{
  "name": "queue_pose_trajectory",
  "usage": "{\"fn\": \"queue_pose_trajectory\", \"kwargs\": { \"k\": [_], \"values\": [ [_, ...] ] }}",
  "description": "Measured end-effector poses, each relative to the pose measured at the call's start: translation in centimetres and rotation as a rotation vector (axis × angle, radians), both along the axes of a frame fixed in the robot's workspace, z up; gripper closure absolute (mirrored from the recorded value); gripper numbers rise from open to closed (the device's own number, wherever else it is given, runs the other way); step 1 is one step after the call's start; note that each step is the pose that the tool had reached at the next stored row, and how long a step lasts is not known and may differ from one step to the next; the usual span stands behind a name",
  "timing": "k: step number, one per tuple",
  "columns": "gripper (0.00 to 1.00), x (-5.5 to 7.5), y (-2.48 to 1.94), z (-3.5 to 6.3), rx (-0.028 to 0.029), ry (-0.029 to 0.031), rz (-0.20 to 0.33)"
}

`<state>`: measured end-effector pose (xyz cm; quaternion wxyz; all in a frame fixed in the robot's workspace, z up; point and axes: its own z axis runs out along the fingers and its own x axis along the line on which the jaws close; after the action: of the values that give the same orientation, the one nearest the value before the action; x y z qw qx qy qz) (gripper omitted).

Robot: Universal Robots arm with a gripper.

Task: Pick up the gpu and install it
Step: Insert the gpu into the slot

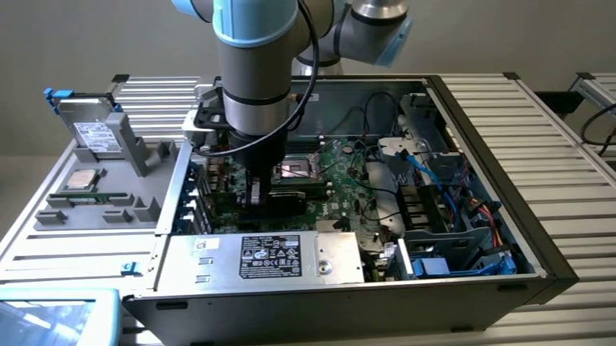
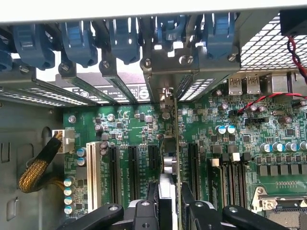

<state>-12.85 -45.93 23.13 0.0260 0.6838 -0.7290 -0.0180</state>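
Gripper (image 2: 168,199) fingers pinch the gpu (image 2: 169,158) edge-on, upright over the motherboard (image 2: 129,129) slots; inside the case (image 1: 500,216).

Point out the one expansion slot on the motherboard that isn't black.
The white slot, at the end of the row, next to the yellow braided cable. Every other slot in that row is black.

A plain grey wall (image 1: 86,36) closes the rear of the scene. In front of it stands a workbench of ribbed silver aluminium profiles (image 1: 563,130), its slats running across the exterior view. A second ribbed silver aluminium frame (image 1: 599,85) stands just beyond it at the exterior view's right. Lighting is even and diffuse.
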Motion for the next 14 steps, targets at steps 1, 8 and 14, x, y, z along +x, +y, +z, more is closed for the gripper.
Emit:
{"fn": "queue_pose_trajectory", "kwargs": {
  "k": [1, 8, 14],
  "values": [
    [0.71, 0.0, 0.0, 0.0, 0.0, 0.0, 0.0],
    [0.71, -0.02, 0.0, 0.17, -0.0002, -0.0004, 0.0],
    [0.67, -0.01, 0.01, 0.26, -0.0003, -0.01, 0.0]
  ]
}}
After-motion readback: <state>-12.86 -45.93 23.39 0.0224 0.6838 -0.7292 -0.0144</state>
